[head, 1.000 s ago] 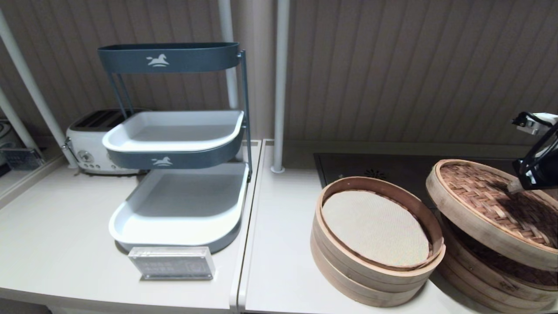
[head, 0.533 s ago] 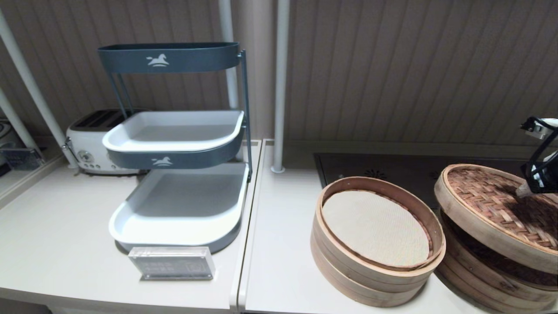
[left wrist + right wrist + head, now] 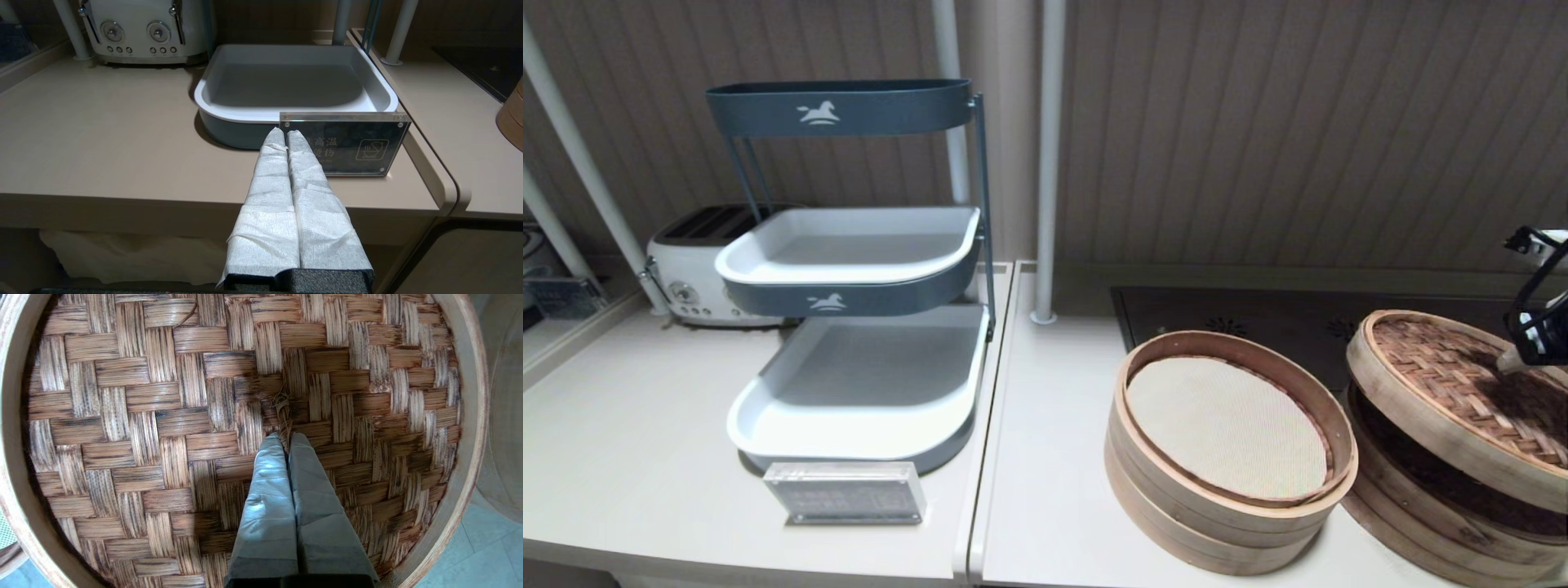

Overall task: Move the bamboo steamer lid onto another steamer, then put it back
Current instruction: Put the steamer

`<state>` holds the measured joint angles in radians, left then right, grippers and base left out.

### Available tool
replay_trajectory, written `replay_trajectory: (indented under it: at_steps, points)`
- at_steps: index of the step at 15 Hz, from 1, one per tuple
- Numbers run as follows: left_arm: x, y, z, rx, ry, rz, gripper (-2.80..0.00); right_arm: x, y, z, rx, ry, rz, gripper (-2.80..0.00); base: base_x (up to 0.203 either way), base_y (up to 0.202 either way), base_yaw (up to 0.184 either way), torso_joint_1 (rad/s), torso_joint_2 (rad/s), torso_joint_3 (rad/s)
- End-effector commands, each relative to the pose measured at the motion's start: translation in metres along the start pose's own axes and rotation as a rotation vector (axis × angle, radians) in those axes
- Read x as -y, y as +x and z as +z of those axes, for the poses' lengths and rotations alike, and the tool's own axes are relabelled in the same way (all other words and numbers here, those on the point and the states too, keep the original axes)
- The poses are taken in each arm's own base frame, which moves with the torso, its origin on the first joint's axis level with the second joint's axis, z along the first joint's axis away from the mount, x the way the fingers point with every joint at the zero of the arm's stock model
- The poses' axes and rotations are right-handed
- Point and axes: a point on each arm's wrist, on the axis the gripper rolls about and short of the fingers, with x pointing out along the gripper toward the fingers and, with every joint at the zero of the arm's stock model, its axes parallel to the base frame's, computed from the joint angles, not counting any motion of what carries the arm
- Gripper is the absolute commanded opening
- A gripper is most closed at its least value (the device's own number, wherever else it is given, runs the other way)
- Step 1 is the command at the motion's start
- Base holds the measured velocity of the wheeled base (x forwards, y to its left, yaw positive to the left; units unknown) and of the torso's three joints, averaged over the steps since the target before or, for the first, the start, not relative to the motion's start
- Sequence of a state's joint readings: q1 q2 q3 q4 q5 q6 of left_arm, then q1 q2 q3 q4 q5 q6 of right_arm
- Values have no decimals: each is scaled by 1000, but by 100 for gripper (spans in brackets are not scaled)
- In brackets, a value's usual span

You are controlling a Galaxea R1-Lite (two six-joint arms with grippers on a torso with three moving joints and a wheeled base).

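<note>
The bamboo steamer lid hangs tilted over the shallower steamer at the far right, its left edge highest. It is woven reddish-brown with a pale hoop rim. My right gripper holds it from above. In the right wrist view that gripper is shut on the small dark knot at the centre of the lid. A dark woven surface shows in the gap under the lid. My left gripper is shut on nothing, off the counter's front edge near the sign, and is out of the head view.
A taller steamer with a white mesh liner stands uncovered just left of the shallower one. Behind both lies a dark hob. Farther left are a tiered tray rack, a toaster, an acrylic sign and a white pole.
My right gripper has carried the lid to the right and a little lower, closer over the shallower steamer. The left arm has not moved.
</note>
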<state>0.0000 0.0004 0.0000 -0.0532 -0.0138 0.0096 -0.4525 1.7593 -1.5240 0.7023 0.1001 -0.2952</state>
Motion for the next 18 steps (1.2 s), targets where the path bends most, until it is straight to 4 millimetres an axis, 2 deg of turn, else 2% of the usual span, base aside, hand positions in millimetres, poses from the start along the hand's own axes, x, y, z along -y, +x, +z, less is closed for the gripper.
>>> replay_trajectory:
  at_steps: [1, 18]
  points:
    - [0, 2, -8, -24, 0, 0, -280, 4, 3, -2, -12, 6, -3, -280, 0, 0, 0, 0, 0, 0]
    - [0, 2, -8, -25, 1, 0, -280, 13, 30, -3, -69, 23, -6, -280, 0, 0, 0, 0, 0, 0]
